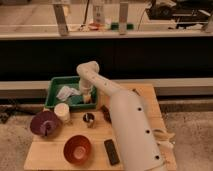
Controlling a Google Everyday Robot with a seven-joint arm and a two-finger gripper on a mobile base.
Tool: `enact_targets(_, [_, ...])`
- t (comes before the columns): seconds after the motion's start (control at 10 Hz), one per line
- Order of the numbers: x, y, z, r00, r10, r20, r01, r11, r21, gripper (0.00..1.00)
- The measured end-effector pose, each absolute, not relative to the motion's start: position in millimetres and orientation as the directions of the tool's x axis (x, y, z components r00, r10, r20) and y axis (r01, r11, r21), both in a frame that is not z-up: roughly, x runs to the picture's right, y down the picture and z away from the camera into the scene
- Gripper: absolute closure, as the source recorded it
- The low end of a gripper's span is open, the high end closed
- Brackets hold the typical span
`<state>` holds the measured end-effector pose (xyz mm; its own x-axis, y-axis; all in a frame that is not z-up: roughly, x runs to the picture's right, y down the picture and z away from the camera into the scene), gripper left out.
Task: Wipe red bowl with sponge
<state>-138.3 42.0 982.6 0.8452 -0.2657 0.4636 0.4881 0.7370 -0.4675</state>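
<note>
Camera view looks down on a pale wooden surface carrying everything, with the robot's bulky white arm crossing it from the lower right up to the green rectangular plastic bin, which serves here as the landmark. The arm bends at an elbow just above the bin's right end and drops into it, so the pincer sits low at the bin's right side, close to a small yellowish piece that may be the sponge; whether the pincer is spread or pinching anything I cannot tell. In front of the bin and to its left stands a dark purple-maroon round bowl, and further in front, near the surface's front edge, is the round orange-red bowl with a lighter inside, well apart from the pincer. A crumpled white wrapper lies inside the bin, a small white cup stands just in front of it, a little dark metal cup is in front of its right end, and a flat black rectangular device lies right of the red bowl. The risks, as I judge them: the pincer could catch the wrapper instead of the sponge, or the arm sweeping toward the red bowl could knock the cups.
</note>
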Motion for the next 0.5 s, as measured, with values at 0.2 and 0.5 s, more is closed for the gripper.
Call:
enact_targets(0.2, [-128, 30, 965, 0.841, -0.275, 0.466, 0.485, 0.765, -0.424, 0.85])
enact_targets(0.5, [-120, -7, 904, 0.812, -0.318, 0.49, 0.504, 0.804, -0.315, 0.8])
